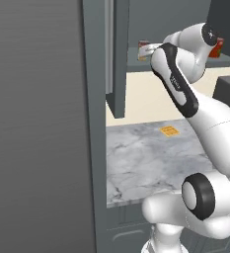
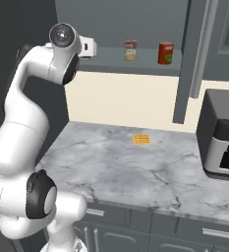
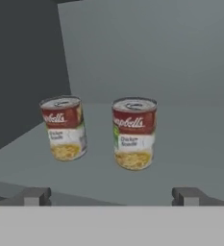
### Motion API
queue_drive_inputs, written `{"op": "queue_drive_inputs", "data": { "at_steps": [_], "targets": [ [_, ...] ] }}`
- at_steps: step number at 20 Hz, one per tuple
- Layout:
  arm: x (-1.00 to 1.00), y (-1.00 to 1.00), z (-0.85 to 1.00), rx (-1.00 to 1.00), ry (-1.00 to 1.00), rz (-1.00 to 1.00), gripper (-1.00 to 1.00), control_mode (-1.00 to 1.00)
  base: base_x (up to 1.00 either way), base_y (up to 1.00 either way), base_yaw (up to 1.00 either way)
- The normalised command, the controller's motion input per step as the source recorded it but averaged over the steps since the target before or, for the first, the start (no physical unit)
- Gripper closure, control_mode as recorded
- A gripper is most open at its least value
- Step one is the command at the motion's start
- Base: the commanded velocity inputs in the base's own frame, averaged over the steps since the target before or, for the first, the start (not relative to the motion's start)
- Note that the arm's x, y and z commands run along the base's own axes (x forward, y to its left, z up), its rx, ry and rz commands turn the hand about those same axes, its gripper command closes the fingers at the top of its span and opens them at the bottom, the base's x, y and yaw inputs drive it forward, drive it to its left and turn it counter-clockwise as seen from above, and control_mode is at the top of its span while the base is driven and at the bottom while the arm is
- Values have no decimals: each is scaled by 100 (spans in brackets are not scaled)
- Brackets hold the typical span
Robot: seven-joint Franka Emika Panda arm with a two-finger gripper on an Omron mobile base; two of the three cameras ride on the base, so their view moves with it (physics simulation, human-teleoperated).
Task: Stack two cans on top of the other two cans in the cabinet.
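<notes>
Two cans with red-and-white labels stand upright side by side on the grey cabinet shelf (image 3: 180, 163), one to the left (image 3: 64, 127) and one at centre (image 3: 134, 133). My gripper (image 3: 112, 196) is open in front of them, a short way back, and its fingertips (image 3: 36, 196) touch nothing. From the right base view my hand (image 2: 89, 47) reaches in at the shelf's left end, with one labelled can (image 2: 130, 50) and a plain red-orange can (image 2: 165, 53) further right. The left base view has the labelled can (image 1: 143, 50) and the red-orange can (image 1: 217, 48) partly behind my arm.
The tall narrow cabinet door (image 2: 189, 59) stands open, edge-on, right of the cans. Below lies a marble counter (image 2: 135, 167) with a small orange square (image 2: 141, 139). A dark appliance (image 2: 221, 138) sits at the counter's right end. A wide grey panel (image 1: 37, 123) rises at the left.
</notes>
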Motion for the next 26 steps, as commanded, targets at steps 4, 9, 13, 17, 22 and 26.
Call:
{"op": "queue_drive_inputs", "data": {
  "at_steps": [4,9,13,17,22,26],
  "targets": [
    [32,0,-7,-4,0,2,-100,-100,0,0,0],
    [29,0,-5,-5,2,0,-100,-100,0,0,0],
    [27,-1,-4,-2,2,0,-100,-100,0,0,0],
    [30,-1,-1,0,5,0,-100,-100,0,0,0],
    [25,0,-3,0,3,0,-100,-100,0,0,0],
    [24,0,-2,0,2,0,-100,-100,0,0,0]
  ]
}}
